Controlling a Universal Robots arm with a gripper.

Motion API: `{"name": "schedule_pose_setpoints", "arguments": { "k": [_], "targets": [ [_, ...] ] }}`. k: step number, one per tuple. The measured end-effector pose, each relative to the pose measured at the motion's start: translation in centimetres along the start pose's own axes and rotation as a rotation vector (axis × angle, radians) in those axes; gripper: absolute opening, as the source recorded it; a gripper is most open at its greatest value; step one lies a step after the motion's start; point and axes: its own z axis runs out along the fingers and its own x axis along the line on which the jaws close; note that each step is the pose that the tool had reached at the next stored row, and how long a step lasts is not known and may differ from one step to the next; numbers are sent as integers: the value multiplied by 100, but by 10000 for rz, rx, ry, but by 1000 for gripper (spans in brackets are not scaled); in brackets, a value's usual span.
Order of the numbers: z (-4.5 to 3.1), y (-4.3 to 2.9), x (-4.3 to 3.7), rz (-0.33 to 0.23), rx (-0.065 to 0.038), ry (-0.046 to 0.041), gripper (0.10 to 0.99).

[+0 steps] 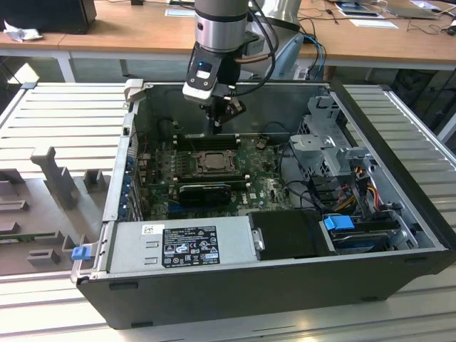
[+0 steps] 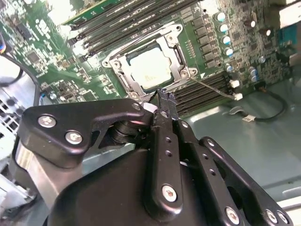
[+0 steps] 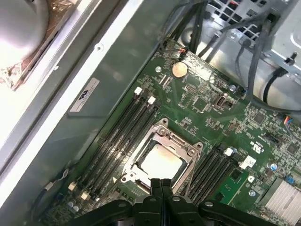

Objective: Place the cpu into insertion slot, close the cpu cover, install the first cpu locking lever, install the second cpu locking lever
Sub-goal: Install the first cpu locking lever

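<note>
end effector (image 3: 160, 183) pinched shut with nothing in it, tip poised just above one edge of the insertion slot (image 1: 192, 167). a narrow point like that looks meant for nudging, not grasping. the cpu (image 3: 158, 162) lies flat in the slot, mid green board (image 3: 207, 117), pale face showing through the cpu cover (image 3: 181, 139), which is folded down over it. seating and cover look done; levers, can't tell.

One cpu (image 3: 157, 162), one cpu cover (image 3: 187, 149)
</note>
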Motion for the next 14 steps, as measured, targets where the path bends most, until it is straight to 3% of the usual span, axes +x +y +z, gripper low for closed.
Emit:
{"name": "schedule_pose_setpoints", "arguments": {
  "k": [6, 14],
  "targets": [
    [3, 0, 0, -1709, 46, 41, 106],
    [4, 0, 0, -3212, 86, 78, 106]
  ]
}}
